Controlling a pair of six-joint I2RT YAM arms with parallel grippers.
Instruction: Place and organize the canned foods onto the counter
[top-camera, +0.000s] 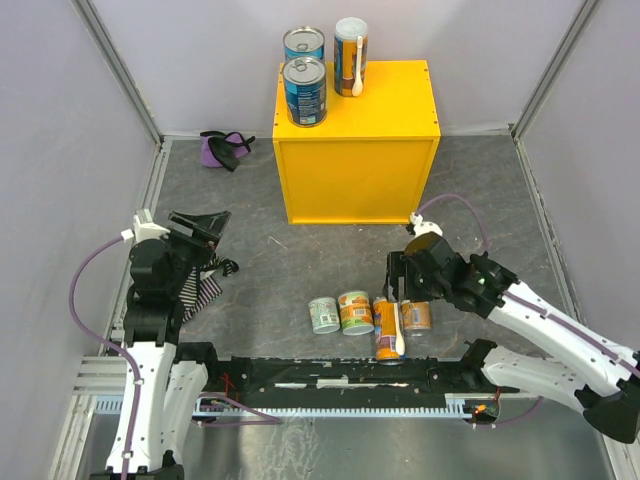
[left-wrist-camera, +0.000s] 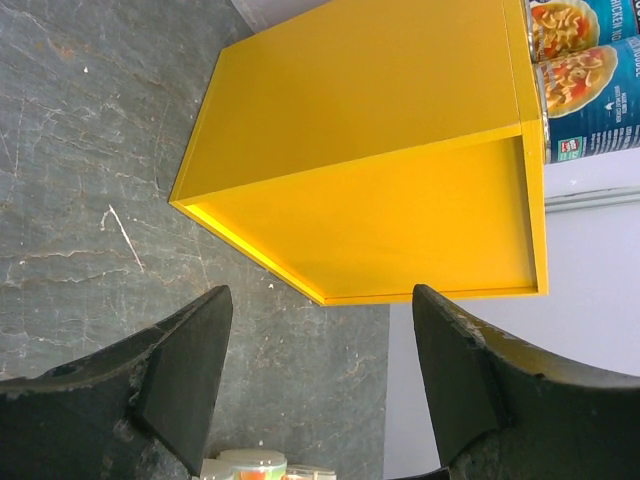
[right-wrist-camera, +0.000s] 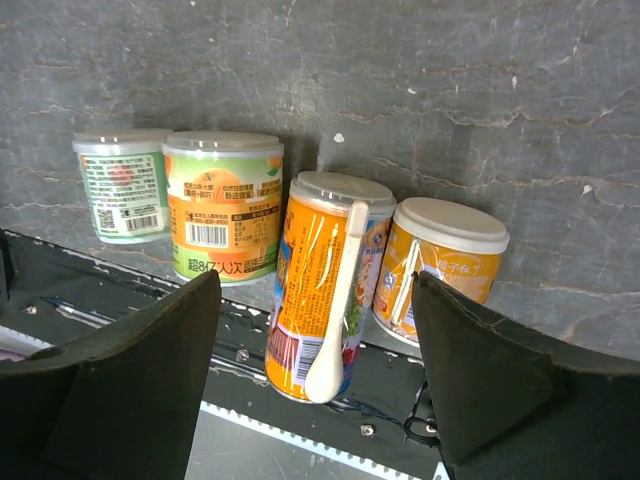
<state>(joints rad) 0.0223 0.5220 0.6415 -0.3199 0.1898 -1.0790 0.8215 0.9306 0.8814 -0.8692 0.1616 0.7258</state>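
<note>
Remote view from my station: three of the canned foods stand on the bright yellow box-shaped counter (top-camera: 395, 100). Two blue-labelled steel cans occupy its left edge, one at the far left corner (top-camera: 304, 45) and one just in front of it (top-camera: 305, 90). A tall orange can with a white spoon strapped to its side (top-camera: 351, 55) stands on the far edge, just right of them.

Four more cans wait in a tight row at the near edge of the grey marbled work surface (top-camera: 300, 250), against the black rail. From the left they are a short pale-green can (right-wrist-camera: 122, 185), a short orange-and-green can (right-wrist-camera: 222, 205), a second tall orange can with a white spoon (right-wrist-camera: 320, 290) and a short orange can with a white lid (right-wrist-camera: 440, 260).

My right hand (right-wrist-camera: 315, 290) hovers above that row with its fingers spread wide. It grips nothing and touches none of the cans.

My left hand (left-wrist-camera: 318, 330) hangs over the left side of the work surface, facing the counter's front. Its fingers are also parted, with nothing between them.

A crumpled purple cloth bundle (top-camera: 225, 148) lies near the far left corner of the work surface. A striped cloth (top-camera: 205, 285) lies beneath the left arm.
</note>
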